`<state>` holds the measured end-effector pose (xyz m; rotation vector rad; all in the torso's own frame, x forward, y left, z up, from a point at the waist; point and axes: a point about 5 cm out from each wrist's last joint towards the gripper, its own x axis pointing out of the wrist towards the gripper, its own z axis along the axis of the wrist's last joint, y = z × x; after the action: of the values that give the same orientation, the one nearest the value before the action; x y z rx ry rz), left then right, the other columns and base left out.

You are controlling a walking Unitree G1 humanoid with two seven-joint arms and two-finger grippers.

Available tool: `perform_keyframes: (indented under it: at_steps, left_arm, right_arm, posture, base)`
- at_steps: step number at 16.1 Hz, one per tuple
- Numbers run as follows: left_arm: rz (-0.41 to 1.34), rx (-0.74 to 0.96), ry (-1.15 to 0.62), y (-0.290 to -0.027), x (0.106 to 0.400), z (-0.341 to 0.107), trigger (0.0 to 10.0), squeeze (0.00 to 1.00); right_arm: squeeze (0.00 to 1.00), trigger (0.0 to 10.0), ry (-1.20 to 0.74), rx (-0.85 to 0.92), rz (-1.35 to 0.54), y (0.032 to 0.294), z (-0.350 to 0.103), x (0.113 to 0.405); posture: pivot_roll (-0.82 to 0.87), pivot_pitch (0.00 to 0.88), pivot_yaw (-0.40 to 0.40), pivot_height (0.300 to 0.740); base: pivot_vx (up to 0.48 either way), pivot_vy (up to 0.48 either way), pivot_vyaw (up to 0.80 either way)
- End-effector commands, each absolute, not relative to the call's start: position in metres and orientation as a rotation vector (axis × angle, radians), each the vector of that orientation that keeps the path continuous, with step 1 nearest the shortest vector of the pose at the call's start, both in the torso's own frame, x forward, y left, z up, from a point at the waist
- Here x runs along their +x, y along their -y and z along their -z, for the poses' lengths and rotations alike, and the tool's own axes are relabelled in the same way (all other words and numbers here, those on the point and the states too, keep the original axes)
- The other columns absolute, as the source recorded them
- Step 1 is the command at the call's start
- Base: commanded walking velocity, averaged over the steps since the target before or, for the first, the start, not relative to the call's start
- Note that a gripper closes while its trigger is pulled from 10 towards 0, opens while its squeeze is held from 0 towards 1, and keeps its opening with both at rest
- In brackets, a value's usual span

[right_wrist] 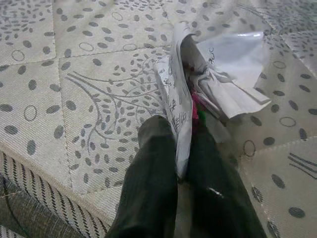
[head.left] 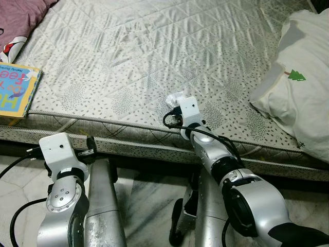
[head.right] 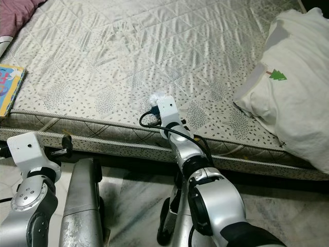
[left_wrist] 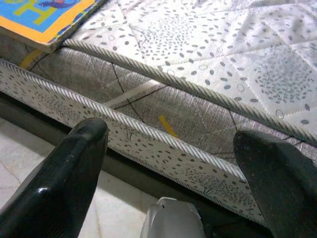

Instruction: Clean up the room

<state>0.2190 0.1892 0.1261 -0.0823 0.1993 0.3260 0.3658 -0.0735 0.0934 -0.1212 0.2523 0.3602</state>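
Right gripper (right_wrist: 181,148) pinches a crumpled wrapper (right_wrist: 218,74) on the mattress (head.left: 154,46), near its front edge. Likely light, thin, crackly; the held fold looks secure. Bare quilt all around; pillow (head.left: 300,77) well apart. Left gripper (left_wrist: 173,148) spread, idle below the bed edge.

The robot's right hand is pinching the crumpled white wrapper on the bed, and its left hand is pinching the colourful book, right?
Not quite. The left hand isn't pinching the colourful picture book; the left wrist view shows its fingers open by the side of the grey patterned mattress, with nothing between them. The rest is right: the right hand is shut on the crumpled white printed wrapper on the bed.
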Motion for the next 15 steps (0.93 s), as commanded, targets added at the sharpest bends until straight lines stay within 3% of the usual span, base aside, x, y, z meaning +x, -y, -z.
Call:
perform_keyframes:
  at_steps: [1,5,10,15]
  left_arm:
    - [-0.335,-0.078,-0.205,-0.190,0.219,-0.124,10.0,0.00]
    - [-0.341,-0.085,-0.188,-0.191,0.226,-0.125,10.0,0.00]
    - [-0.326,-0.113,-0.130,-0.189,0.249,-0.125,10.0,0.00]
    - [-0.303,-0.152,-0.086,-0.191,0.279,-0.127,10.0,0.00]
  right_arm:
    - [0.00,0.0,-0.260,-0.115,-0.358,0.075,-0.092,0.366]
    - [0.00,0.0,-0.247,-0.090,-0.348,0.077,-0.096,0.369]
    - [0.00,0.0,-0.188,0.037,-0.302,0.099,-0.104,0.372]
    - [0.00,0.0,-0.053,0.166,-0.250,0.123,-0.113,0.358]
  posture:
    - [0.30,0.140,-0.126,0.522]
    - [0.29,0.113,-0.127,0.522]
    - [0.19,0.006,-0.103,0.522]
    - [0.11,0.000,-0.080,0.522]
  base:
    - [0.000,0.000,0.00]
    - [0.000,0.000,0.00]
    - [0.000,0.000,0.00]
    - [0.000,0.000,0.00]
